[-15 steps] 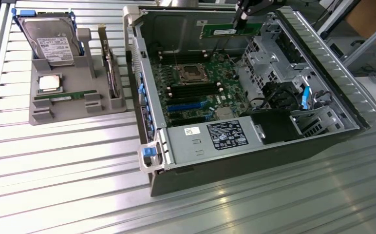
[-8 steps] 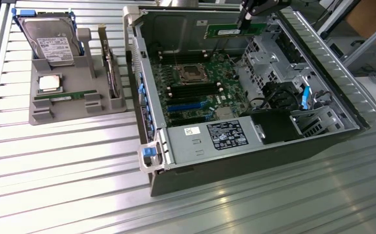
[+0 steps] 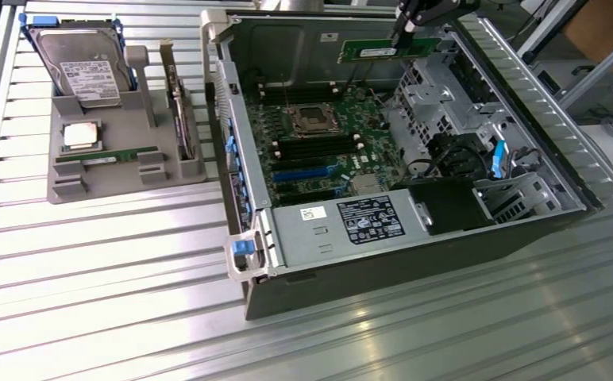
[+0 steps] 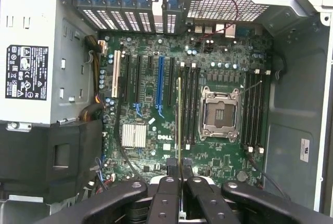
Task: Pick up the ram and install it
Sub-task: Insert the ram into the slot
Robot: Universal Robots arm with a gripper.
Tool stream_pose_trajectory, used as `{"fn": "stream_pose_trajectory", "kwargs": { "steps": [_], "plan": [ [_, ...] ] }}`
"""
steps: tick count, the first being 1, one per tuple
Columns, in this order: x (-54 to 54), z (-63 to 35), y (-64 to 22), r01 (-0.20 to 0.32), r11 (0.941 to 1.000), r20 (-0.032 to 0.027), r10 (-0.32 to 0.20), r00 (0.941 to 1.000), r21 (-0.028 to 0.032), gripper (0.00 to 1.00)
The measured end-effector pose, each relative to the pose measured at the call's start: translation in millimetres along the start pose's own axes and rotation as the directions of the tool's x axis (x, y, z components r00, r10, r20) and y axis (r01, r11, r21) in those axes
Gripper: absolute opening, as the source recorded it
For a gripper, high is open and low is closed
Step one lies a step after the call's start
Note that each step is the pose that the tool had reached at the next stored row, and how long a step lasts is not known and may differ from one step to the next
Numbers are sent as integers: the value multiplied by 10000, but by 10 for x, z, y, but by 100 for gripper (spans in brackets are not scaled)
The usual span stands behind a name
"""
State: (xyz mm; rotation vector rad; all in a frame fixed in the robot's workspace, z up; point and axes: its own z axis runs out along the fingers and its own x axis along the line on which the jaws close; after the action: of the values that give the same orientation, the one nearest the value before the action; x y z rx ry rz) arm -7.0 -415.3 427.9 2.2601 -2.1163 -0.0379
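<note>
The ram [image 3: 384, 52] is in the upper right of the exterior view, a green stick with a white label, held level by its top edge at about the height of the computer case [image 3: 318, 290] rim and well clear of the motherboard [image 4: 218, 167] below; the claw [image 3: 402, 35] is closed tight on it, its two fingers [image 4: 167, 187] pinching the stick between them; the single arm comes in from the top edge of the exterior view and points the claw straight down into the open case

The wrist view looks down along the stick, so the ram there is a thin pale line seen edge-on, crossing the dark memory slots just beside the one empty processor socket [image 4: 221, 110]; four more slots lie on the socket's other side; this view also gives one blue and one white card slot, the white one hard to pick out from outside

The exterior view adds what lies around: one power supply [image 3: 349, 226] at the near end of the case; at the upper left, one grey tray [image 3: 116, 178] on the ribbed metal table [image 3: 126, 278], holding one hard drive [image 3: 86, 75], one processor chip [image 3: 81, 136] and one second green stick [image 3: 100, 159] lying flat
</note>
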Motion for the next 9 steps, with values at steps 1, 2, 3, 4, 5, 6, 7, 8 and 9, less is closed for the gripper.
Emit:
{"fn": "stream_pose_trajectory", "kwargs": {
  "steps": [1, 2, 3, 4, 5, 6, 7, 8, 9],
  "plan": [
    [0, 0, 0, 0, 10000, 0, 0, 10000, 0, 12],
    [0, 0, 0, 0, 10000, 1, 0, 10000, 0, 12],
    [0, 2, 0, 1, 10000, 1, -1, 10000, 0, 12],
    [-1, 6, 5, 1, 10000, 0, -1, 10000, 0, 12],
    [-1, 11, 10, 0, 10000, -1, 0, 10000, -1, 12],
    [-1, 16, 14, -1, 10000, 0, 1, 10000, 0, 12],
    [-2, 20, 18, 0, 10000, 0, 0, 10000, 0, 12],
    [-2, 26, 24, 0, 10000, 0, 0, 10000, 0, 12],
    [-3, 31, 28, 0, 10000, 0, 0, 10000, 0, 12]
  ]
}}
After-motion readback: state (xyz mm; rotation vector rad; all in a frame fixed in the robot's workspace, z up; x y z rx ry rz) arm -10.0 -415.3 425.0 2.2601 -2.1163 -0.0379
